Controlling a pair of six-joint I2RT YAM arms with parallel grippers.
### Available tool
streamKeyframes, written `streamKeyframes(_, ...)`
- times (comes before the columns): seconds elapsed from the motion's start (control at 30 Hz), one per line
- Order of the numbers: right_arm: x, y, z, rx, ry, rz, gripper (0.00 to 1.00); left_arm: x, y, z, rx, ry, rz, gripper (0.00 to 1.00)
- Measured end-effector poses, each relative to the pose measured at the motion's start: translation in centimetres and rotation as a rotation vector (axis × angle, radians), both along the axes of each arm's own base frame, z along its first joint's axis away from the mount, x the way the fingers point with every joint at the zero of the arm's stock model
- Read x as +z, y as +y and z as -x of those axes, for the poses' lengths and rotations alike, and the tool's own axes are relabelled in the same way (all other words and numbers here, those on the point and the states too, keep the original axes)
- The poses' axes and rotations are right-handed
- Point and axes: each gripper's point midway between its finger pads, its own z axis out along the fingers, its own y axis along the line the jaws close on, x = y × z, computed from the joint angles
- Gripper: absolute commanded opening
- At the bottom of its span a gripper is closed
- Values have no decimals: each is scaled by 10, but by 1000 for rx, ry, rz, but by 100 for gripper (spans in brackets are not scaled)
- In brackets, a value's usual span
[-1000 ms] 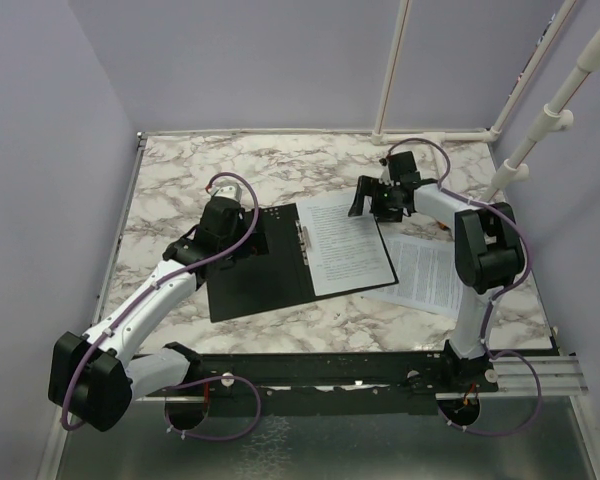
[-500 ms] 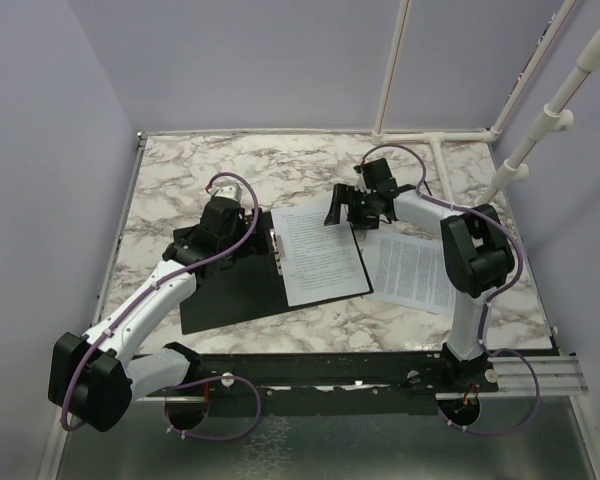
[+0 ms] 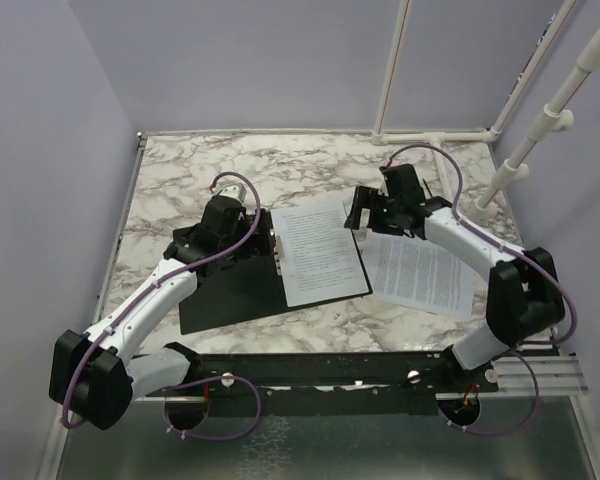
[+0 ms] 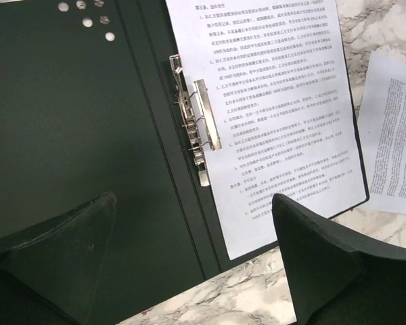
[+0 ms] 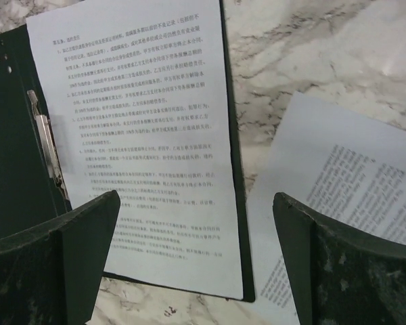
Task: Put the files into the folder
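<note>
Right gripper (image 5: pixel 196 196) wide open and empty; loose file sheet (image 5: pixel 352 196) just beside it looks thin, floppy, slippery, so probably pinch an edge.

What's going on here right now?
An open black rectangular folder lies on the marble table. One white printed paper sheet lies on its right inner face, by the metal clip. The second white printed sheet lies on the table just right of the folder. The left arm's jaws hang open over the folder; the right arm's hang open above the folder's right edge. Neither holds anything.
</note>
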Motion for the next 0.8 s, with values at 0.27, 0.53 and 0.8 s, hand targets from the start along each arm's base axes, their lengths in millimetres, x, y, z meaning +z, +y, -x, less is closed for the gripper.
streamKeyframes(0.27, 24, -42, 41, -149, -57, 41, 100, 12, -36, -11, -76, 11, 62, 99)
streamKeyframes(0.53, 17, -77, 78, -350, 9, 76, 100, 26, -112, -18, -225, 17, 143, 99)
streamKeyframes(0.8, -13, -100, 123, -478, 123, 100, 100, 33, -202, -29, -372, 8, 186, 99)
